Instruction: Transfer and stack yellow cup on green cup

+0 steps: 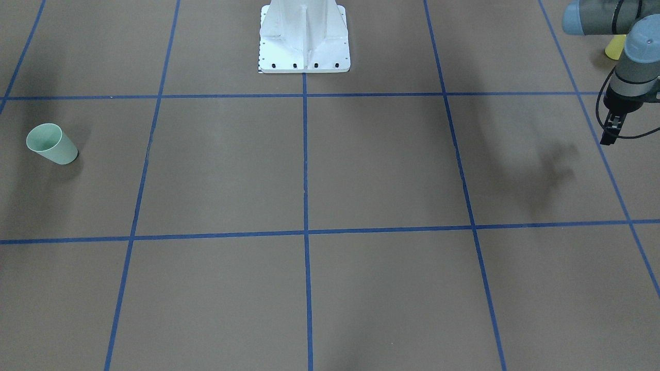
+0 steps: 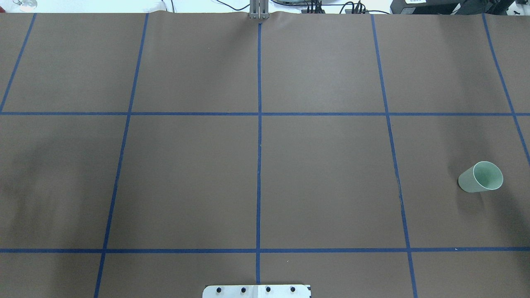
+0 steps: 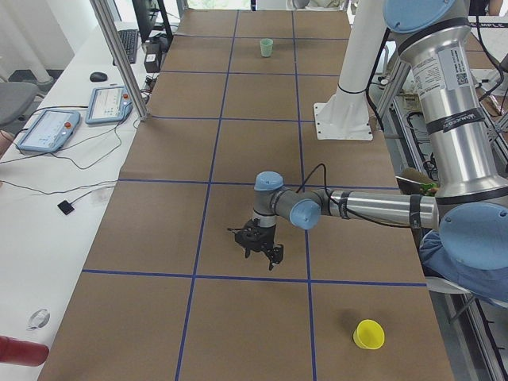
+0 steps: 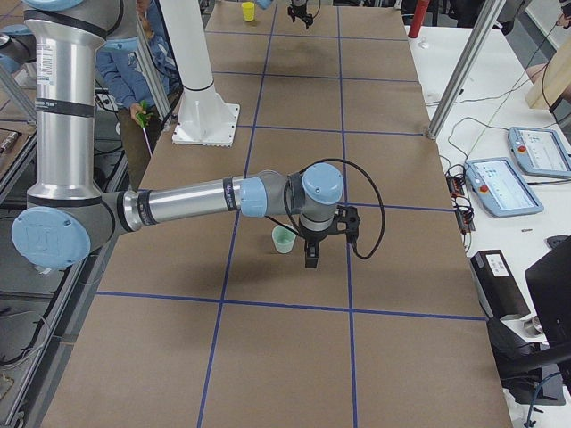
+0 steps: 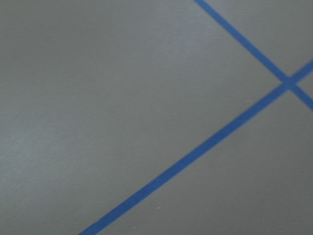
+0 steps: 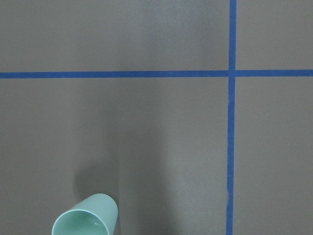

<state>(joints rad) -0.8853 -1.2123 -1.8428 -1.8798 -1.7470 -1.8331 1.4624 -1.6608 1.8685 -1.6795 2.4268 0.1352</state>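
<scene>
The yellow cup [image 3: 368, 334] stands on the brown table near the robot's left end. In the front view only part of it [image 1: 615, 47] shows behind my left arm. The green cup [image 2: 480, 177] stands upright, mouth up, at the robot's right; it also shows in the front view [image 1: 51, 144] and the right wrist view [image 6: 85, 215]. My left gripper [image 3: 262, 252] hangs open and empty above the table, well apart from the yellow cup. My right gripper [image 4: 312, 254] hovers just beside the green cup [image 4: 284, 239]; it is open.
The white robot pedestal [image 1: 304, 46] stands at the table's robot-side edge. Blue tape lines [image 2: 259, 124] grid the table. A white bench with teach pendants [image 3: 48, 131] and aluminium posts [image 3: 119, 55] runs along the far side.
</scene>
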